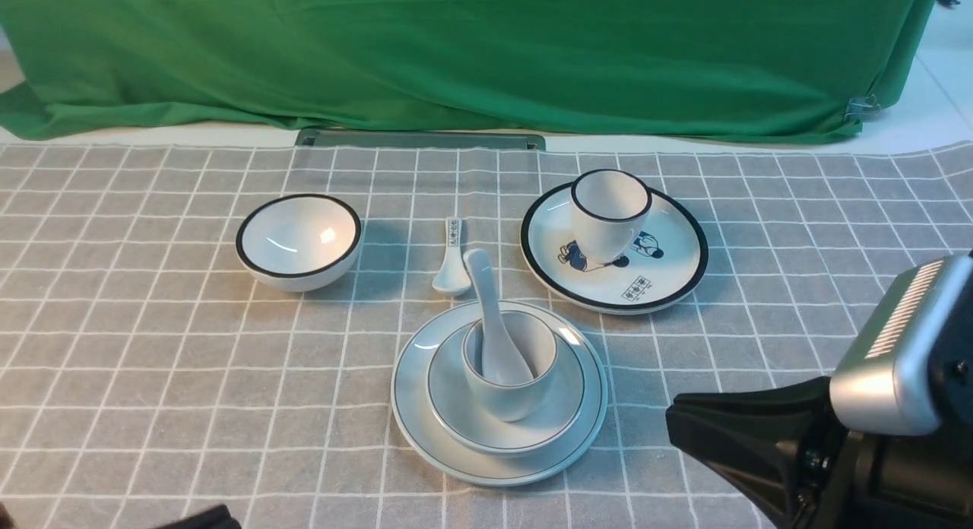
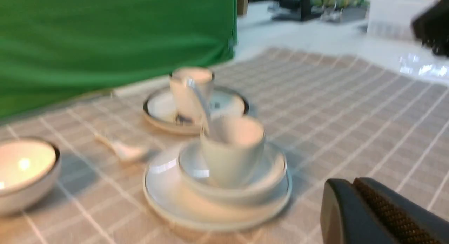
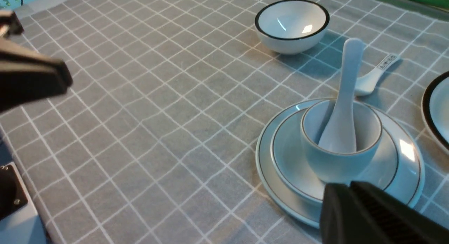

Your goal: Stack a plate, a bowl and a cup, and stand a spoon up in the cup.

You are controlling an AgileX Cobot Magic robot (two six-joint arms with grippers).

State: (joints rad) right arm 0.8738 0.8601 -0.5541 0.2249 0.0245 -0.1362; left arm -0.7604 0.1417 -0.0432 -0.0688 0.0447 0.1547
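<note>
The pale plate [image 1: 410,407] lies at the middle front of the cloth. The pale bowl [image 1: 566,415] sits on it and the handleless cup [image 1: 509,400] stands in the bowl. The plain white spoon [image 1: 486,301] stands in the cup, handle leaning toward the back. My right gripper [image 1: 675,422] hangs at the lower right, apart from the stack, fingers pressed together and empty; in the right wrist view it [image 3: 347,186] sits just before the plate [image 3: 266,160]. My left gripper [image 2: 352,182] is shut and empty, off to the stack's left; only its tip [image 1: 204,517] shows at the front view's bottom edge.
A black-rimmed bowl [image 1: 298,240] stands at the back left. A small patterned spoon [image 1: 452,259] lies behind the stack. A black-rimmed plate with cartoon figures [image 1: 661,286] carries a black-rimmed cup [image 1: 608,213] at the back right. Green cloth [image 1: 456,50] hangs along the far edge.
</note>
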